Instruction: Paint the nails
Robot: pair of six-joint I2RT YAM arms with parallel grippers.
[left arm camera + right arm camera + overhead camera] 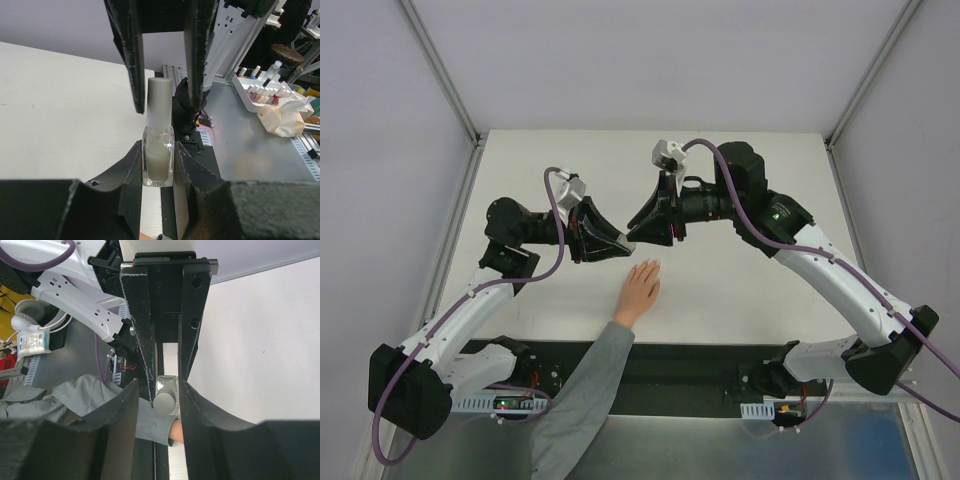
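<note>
A pale hand (640, 285) with a grey sleeve (588, 385) lies flat on the white table (740, 190), fingers pointing away. Its nails are too small to make out. Just beyond the fingertips my two grippers meet. My left gripper (620, 243) is shut on a small translucent whitish bottle (158, 160) and holds it sideways, cap towards my right gripper. My right gripper (638, 228) is open, and its fingers (134, 60) stand astride the bottle's grey cap (159, 100) with small gaps. In the right wrist view the cap (164, 401) shows end-on between the jaws (160, 390), above the sleeve (100, 400).
A black strip (720, 360) runs along the table's near edge with the arm bases on it. Off the table, a white tray of polish bottles (255, 92) and a crumpled tissue (282, 120) sit on a grey bench. Frame posts (440, 70) stand at the far corners.
</note>
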